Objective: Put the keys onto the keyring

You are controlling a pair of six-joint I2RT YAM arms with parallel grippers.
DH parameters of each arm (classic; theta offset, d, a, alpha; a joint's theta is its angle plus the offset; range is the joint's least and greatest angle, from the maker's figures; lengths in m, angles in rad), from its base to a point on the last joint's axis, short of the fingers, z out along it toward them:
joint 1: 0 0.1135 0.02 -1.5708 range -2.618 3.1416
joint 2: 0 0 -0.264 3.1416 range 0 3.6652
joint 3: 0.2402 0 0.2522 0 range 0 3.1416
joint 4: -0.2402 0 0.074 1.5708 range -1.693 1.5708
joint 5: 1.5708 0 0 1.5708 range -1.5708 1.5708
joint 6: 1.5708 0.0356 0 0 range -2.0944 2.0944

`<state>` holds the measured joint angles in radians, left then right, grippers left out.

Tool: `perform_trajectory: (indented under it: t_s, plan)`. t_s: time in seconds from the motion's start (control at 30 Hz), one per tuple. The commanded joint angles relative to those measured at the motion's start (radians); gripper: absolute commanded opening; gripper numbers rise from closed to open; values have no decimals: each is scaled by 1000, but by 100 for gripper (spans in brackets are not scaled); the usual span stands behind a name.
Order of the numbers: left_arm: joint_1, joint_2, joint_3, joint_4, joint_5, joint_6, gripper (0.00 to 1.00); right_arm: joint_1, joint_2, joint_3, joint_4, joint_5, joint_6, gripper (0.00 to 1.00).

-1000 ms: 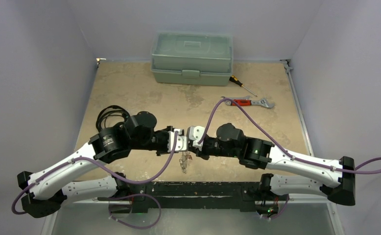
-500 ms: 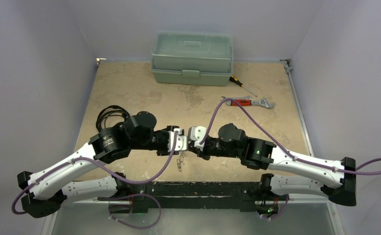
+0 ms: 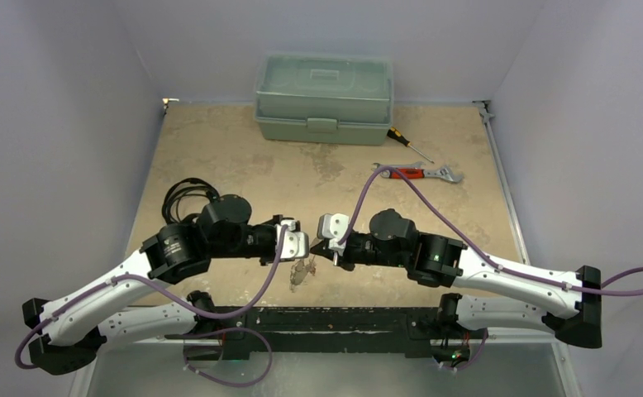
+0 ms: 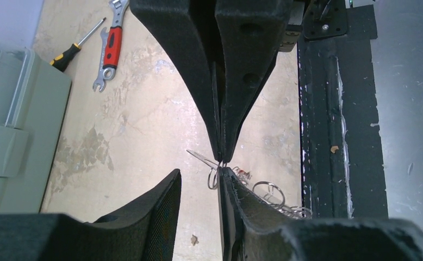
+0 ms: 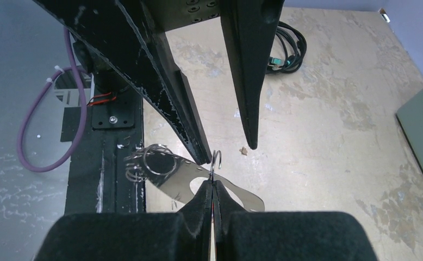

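Seen from the top, the left gripper [image 3: 303, 250] and right gripper [image 3: 325, 249] are meeting tip to tip, with the keyring [image 3: 302, 272] dangling at six o'clock beneath them. On the left wrist, the left fingers [image 4: 155, 212] are standing narrowly apart, the keyring just beside the three o'clock finger. On the right wrist, the right fingers [image 5: 201, 209] are pinching the keyring's wire, which is poking out at twelve o'clock

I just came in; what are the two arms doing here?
The two arms meet above the middle of the table. The right gripper is shut on a thin wire loop of the keyring, which hangs between them. The left gripper is open, one finger beside the loop. No key is clearly being threaded.
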<state>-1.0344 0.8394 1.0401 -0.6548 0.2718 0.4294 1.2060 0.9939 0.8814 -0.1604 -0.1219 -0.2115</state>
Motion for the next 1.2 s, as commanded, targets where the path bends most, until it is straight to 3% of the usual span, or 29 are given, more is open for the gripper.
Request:
perform_trajectory:
  t_s: [0.0,0.17,0.3,0.4,0.5,0.6,0.77,1.0,1.17]
  plan:
    - [-1,3,-17,45,-6,-12,30,7,-23,33,59,1,-13,0]
    - [-1,16,-22,47,-9,-9,29,7,-24,33,59,1,-12,0]
    - [-1,13,-34,52,-40,-12,35,8,-22,26,65,11,-10,0]
    - [-1,0,-76,92,-119,-70,41,8,-20,-3,106,103,44,0]
    - [-1,-60,-205,209,-211,-166,44,8,-40,-106,254,237,190,0]
    - [-1,-138,-342,357,-315,-247,51,9,-51,-190,271,368,403,20]
    - [-1,-179,-444,438,-380,-279,57,9,-57,-276,99,517,808,52]
    - [13,-91,-428,427,-523,-379,63,16,70,-318,117,369,923,61]
    - [13,-36,-363,317,-627,-659,65,18,116,-274,88,401,893,61]
